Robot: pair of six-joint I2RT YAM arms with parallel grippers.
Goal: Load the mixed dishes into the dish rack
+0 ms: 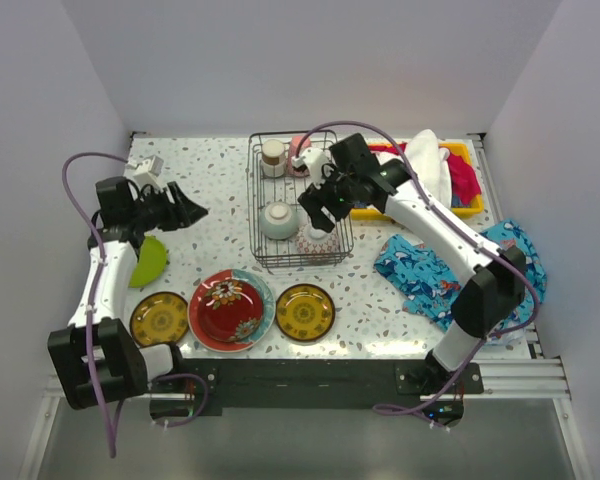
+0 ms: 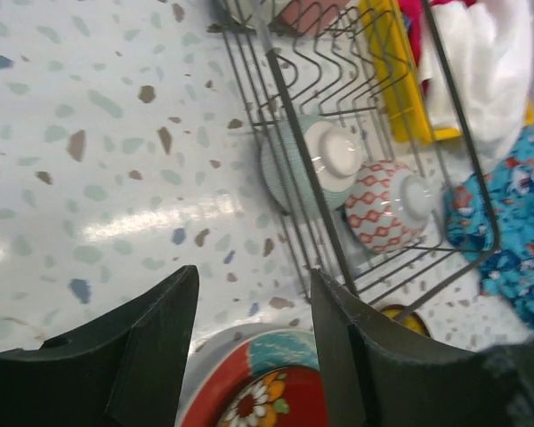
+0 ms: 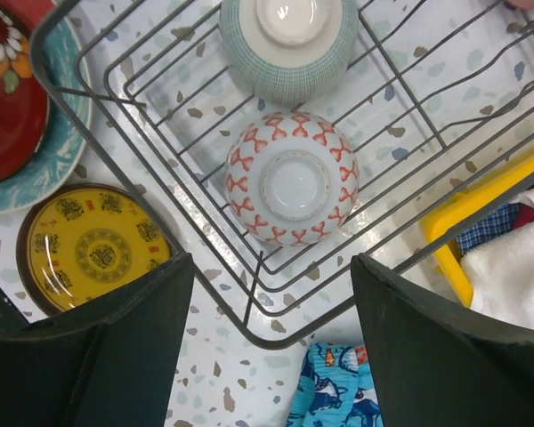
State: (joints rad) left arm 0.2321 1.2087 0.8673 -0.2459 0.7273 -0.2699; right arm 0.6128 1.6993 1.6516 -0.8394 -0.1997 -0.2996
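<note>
Right jaws: spread wide, nothing between them, hanging right over the red-patterned bowl (image 3: 292, 178). The bowl sits foot-ring up in the near end of the dish rack (image 1: 253, 190), and I can't see the jaws touching it. Left jaws: open too and empty, hovering over the worktop (image 1: 210, 180) w/ the red teal-rimmed plate (image 2: 267, 391) peeking in below them.

Risks now. On the right my fingertips are close to the rack wires. Come out crooked and I'd likely snag one, drag the rack and knock the bowl over. On the left, the red plate lies flat, so there's not much rim to bite. A shallow pinch could slip and shove it into the amber plates, one just beside it on the left (image 1: 159, 318), one on the right (image 1: 304, 312). The lime-green plate (image 1: 150, 262) is tucked by my left arm, so a wide elbow swing could clip it.

Containers:
- Rack: the patterned bowl, a pale green bowl (image 3: 289, 40) just to the left of it, also foot up, and at the far end a cup (image 1: 273, 155) and a pink cup (image 1: 298, 148), the latter partly hidden by my right arm.
- Yellow bin (image 3: 463, 222) beside the rack: white cloth (image 1: 430, 160) and something red, no dishes that I can see.
- Blue fish-print cloth (image 1: 420, 270): loose on the worktop, not mine to load.

Four plates are not yet racked.
</note>
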